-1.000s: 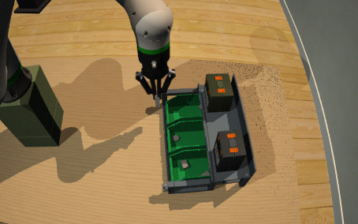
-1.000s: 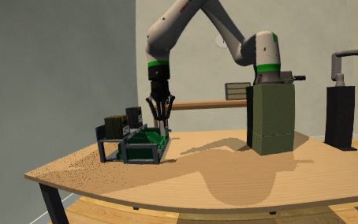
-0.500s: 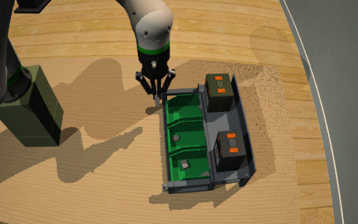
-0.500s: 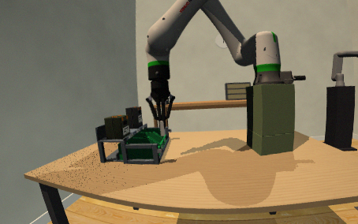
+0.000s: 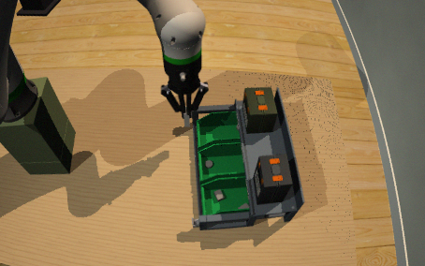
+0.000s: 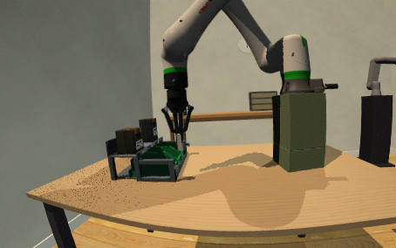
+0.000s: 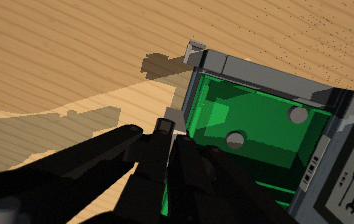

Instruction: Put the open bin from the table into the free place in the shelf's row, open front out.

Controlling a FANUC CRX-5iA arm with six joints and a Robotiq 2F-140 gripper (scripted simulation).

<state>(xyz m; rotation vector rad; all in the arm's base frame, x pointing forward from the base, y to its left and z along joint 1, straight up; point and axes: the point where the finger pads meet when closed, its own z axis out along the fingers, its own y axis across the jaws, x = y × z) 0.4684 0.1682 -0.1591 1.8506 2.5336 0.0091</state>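
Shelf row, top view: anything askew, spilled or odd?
Nothing stands out. Three green bins sit side by side, level in the shelf, small parts inside two. The gripper, shut on a small grey part, is at the end bin's outer front corner.

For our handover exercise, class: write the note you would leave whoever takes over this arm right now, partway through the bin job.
Tool: shut, holding a loose grey part, tips low at the front of the end bin, by the shelf's corner post. Contact cannot be judged.
Things: three green bins fill the row on the shelf: the end bin, the middle one and the far one. No bin shows on the table. The wrist view shows grey parts in the end bin.
Done: the bin is in its place and released.
Left: confirm it sits level behind the lip, then lift the tool away and put down the grey part.
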